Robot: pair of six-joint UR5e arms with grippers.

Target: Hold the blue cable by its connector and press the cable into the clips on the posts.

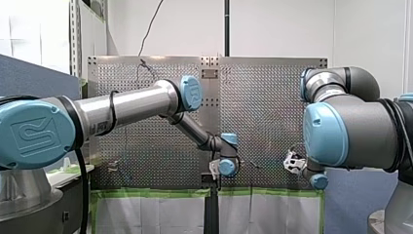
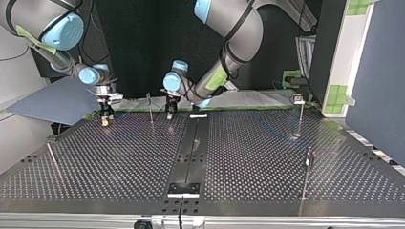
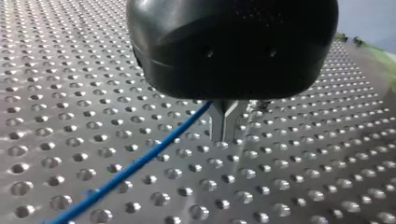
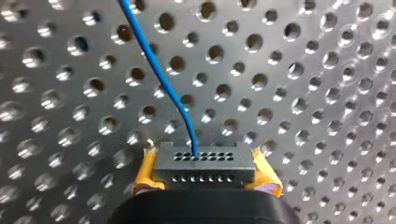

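In the right wrist view my right gripper (image 4: 205, 175) is shut, its yellow pads (image 4: 145, 173) clamping a grey connector (image 4: 204, 160). A thin blue cable (image 4: 159, 74) leaves the connector and runs ahead over the perforated table (image 4: 303, 93). In the left wrist view my left gripper (image 3: 224, 138) has its metal fingers shut on the blue cable (image 3: 140, 161), which trails away low over the plate. In the top view my right gripper (image 2: 105, 120) stands at the far left and my left gripper (image 2: 169, 114) beside it, with a thin post (image 2: 150, 109) between them.
More thin posts stand on the table in the top view: one with a clip on top at the far right (image 2: 300, 114), one nearer at the right (image 2: 308, 167), and a leaning one at the near left (image 2: 53, 161). A dark strip (image 2: 188, 157) runs down the middle.
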